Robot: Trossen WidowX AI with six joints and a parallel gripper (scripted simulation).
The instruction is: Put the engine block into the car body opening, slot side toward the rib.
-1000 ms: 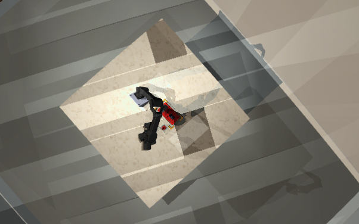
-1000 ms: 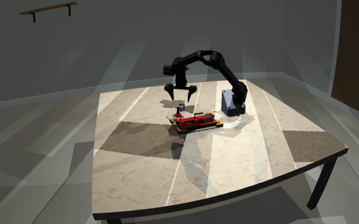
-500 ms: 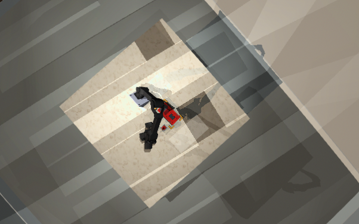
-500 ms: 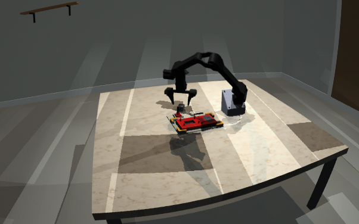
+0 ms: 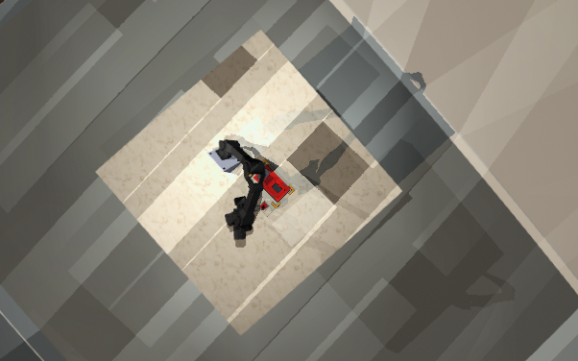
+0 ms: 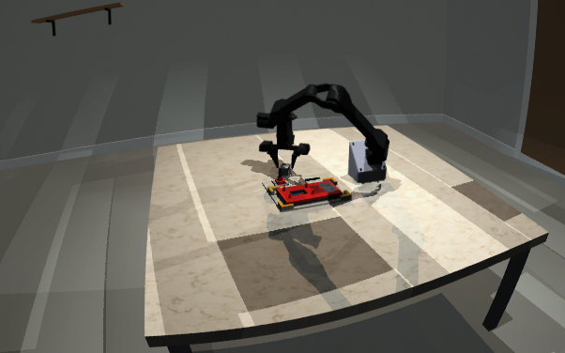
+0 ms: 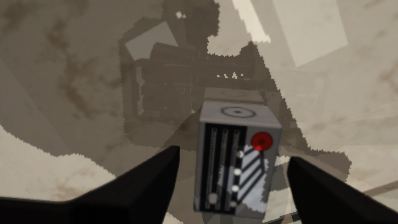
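Engine block (image 6: 285, 169) (image 7: 237, 167) sits beside car body (image 5: 280, 188) (image 6: 313, 191), outside it. Gripper (image 6: 285, 167) (image 7: 232, 159) part-open, block between, unclamped. Looks rigid, probably light, smooth; I'd pinch both flat sides low, squarely.

Landmark: car body (image 5: 276, 179) (image 6: 318, 194).
- Opening (image 5: 276, 188) (image 6: 297, 192) in car body: lying uncovered, access from above.
- Low pegs (approx.) (image 6: 290, 196): standing up from car body's top, nr. opening, obstructing low side passes.
- Yellow corner brackets (image 5: 276, 205) (image 6: 286, 206): edging car body.
- Sm. red pc. (image 5: 264, 205) (image 6: 280, 179): sitting just beside car body, nr. block (image 6: 284, 169) (image 7: 237, 165).
- Gripper (image 6: 285, 168) (image 7: 232, 159): straddling block beyond car body, gaps showing L & R.
- Arm base (image 5: 228, 165) (image 6: 358, 160): blocking past car body's far-bracket end.
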